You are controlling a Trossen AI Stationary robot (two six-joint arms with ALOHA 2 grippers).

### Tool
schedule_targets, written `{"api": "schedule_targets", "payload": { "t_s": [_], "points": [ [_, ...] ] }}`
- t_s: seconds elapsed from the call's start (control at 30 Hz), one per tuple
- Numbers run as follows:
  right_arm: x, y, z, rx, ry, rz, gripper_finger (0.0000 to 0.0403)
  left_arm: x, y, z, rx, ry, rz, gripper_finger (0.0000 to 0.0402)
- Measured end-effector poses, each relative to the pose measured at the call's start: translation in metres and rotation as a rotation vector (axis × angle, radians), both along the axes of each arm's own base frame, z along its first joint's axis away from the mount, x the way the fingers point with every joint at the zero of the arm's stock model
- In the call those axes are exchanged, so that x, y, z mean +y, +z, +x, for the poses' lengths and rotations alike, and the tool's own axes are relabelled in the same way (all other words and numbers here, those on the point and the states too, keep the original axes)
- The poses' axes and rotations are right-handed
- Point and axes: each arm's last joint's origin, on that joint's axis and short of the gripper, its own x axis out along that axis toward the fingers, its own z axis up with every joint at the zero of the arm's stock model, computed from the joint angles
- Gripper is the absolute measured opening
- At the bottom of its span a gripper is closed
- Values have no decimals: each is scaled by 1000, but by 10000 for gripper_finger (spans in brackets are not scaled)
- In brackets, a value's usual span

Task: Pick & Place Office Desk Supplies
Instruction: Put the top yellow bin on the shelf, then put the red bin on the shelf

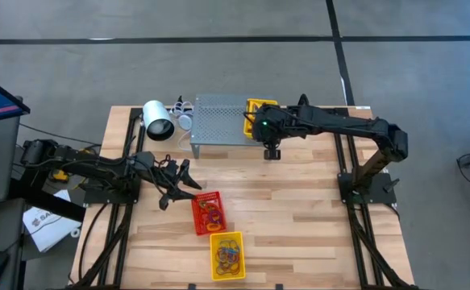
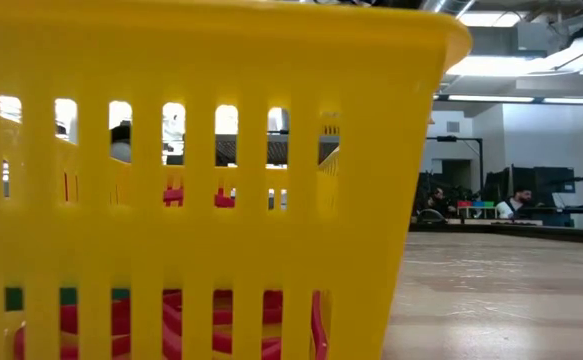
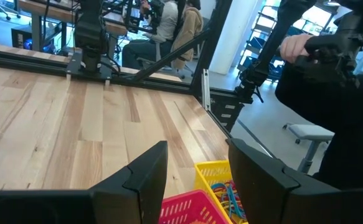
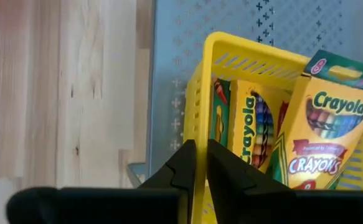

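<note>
Crayon boxes in yellow tray, upper centre of high view, on grey perforated stand.
Light, stiff cardboard, a little slick; best pinched across the narrow faces, probably crushable if squeezed hard. Right gripper nearly closed astride the tray's thin wall, holding no box. Left gripper part open and empty, left of centre, above red tray; rubber bands soft and springy, low centre.
</note>
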Motion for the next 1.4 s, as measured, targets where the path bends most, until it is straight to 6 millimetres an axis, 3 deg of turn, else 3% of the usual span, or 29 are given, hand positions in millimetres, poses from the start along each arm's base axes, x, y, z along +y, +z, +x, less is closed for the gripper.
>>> {"api": "schedule_targets", "payload": {
  "t_s": [0.37,0.83,1.1,1.27,1.4],
  "points": [
    [-1,-2,-4,38,-6,8,50,0,0,0,-1,1,0,167],
    [-1,3,-5,10,-23,10,190,0,0,0,-1,6,0,167],
    [14,34,-21,-116,-9,-6,225,0,0,0,-3,9,1,167],
    [36,66,-46,-249,12,6,226,1,1,0,-8,17,1,167],
    [58,92,-73,-410,90,119,224,1,1,0,-14,17,-2,167]
  ]
}}
